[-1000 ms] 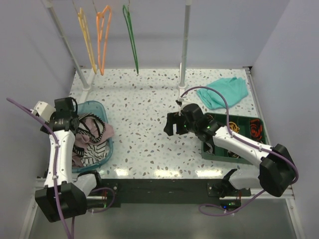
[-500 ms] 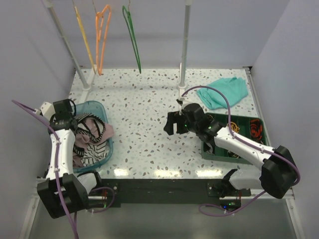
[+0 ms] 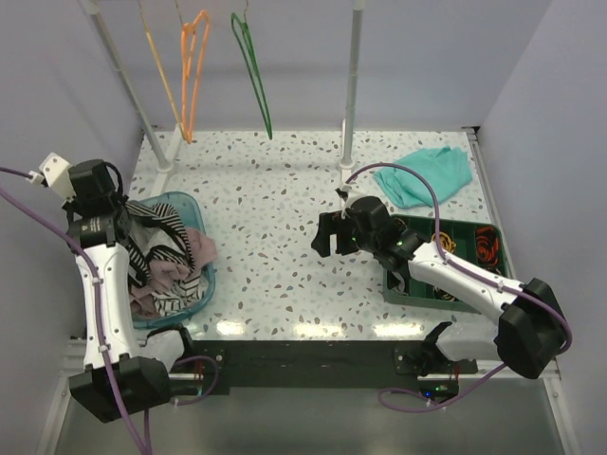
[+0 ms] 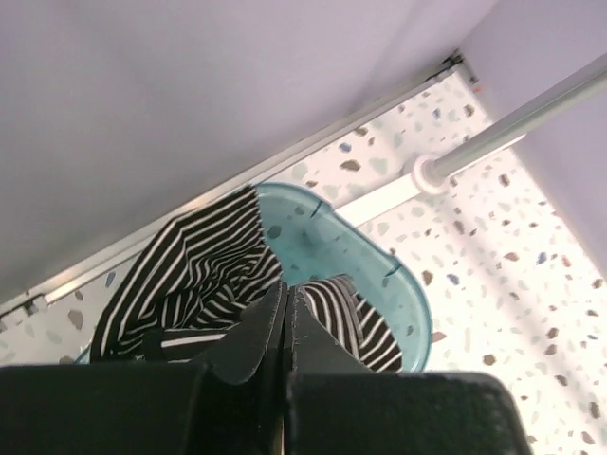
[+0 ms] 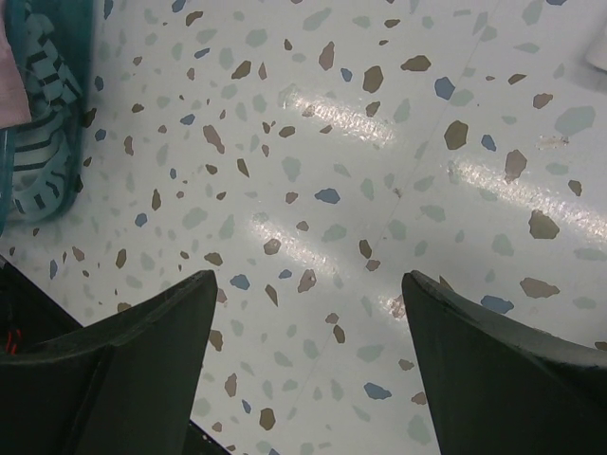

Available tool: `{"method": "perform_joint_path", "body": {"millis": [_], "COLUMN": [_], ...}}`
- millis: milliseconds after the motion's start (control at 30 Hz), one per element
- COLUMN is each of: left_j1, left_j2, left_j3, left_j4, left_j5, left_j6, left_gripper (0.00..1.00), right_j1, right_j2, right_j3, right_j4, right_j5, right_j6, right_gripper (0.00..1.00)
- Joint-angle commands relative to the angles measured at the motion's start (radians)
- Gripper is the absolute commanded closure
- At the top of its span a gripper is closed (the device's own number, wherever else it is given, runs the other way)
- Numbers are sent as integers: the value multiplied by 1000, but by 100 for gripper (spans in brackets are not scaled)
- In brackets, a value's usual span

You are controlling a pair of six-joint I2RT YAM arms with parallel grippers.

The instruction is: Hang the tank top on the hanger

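The black-and-white striped tank top [image 3: 156, 254] lies partly in a teal basket [image 3: 205, 284] at the table's left side. My left gripper [image 3: 119, 227] is shut on a fold of it and holds that part lifted above the basket. In the left wrist view the jaws [image 4: 285, 292] are pressed together with striped fabric [image 4: 194, 270] spreading out on both sides. The green hanger [image 3: 252, 78] hangs from the rail at the back. My right gripper [image 3: 328, 237] hovers open over the middle of the table, with only speckled tabletop showing between its fingers [image 5: 308, 284].
An orange hanger [image 3: 194, 66] and a yellow hanger [image 3: 163, 71] hang left of the green one. A mauve-pink garment [image 3: 196, 252] spills over the basket. A teal cloth [image 3: 427, 175] lies back right; a dark green tray [image 3: 410, 284] sits near the right arm. A rack pole [image 3: 351, 95] stands upright.
My left gripper has closed on the tank top and moved up and toward the back left, drawing the striped fabric out of the basket. The right arm has stayed still.
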Motion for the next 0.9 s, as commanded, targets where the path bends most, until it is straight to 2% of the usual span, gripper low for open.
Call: {"method": "perform_joint_path", "body": {"millis": [0, 333, 667, 767, 867], "left_j1": [9, 9, 9, 9, 8], "left_j2": [-6, 142, 256, 253, 223], "left_j3": [185, 661, 1063, 1132, 1125], "left_j4": [57, 54, 108, 141, 232], "left_j5": [33, 13, 137, 193, 278], "left_j6": [88, 148, 127, 120, 104], "left_gripper": [100, 100, 100, 100, 100], "right_j1": [2, 2, 4, 2, 2], "right_j2": [-16, 10, 46, 43, 39], "right_j3": [2, 16, 16, 21, 22], "right_j4": [36, 30, 45, 48, 53], "right_j5": [-10, -21, -72, -72, -72], "right_j6": [-10, -7, 6, 4, 9], "right_gripper": [17, 16, 16, 16, 16]}}
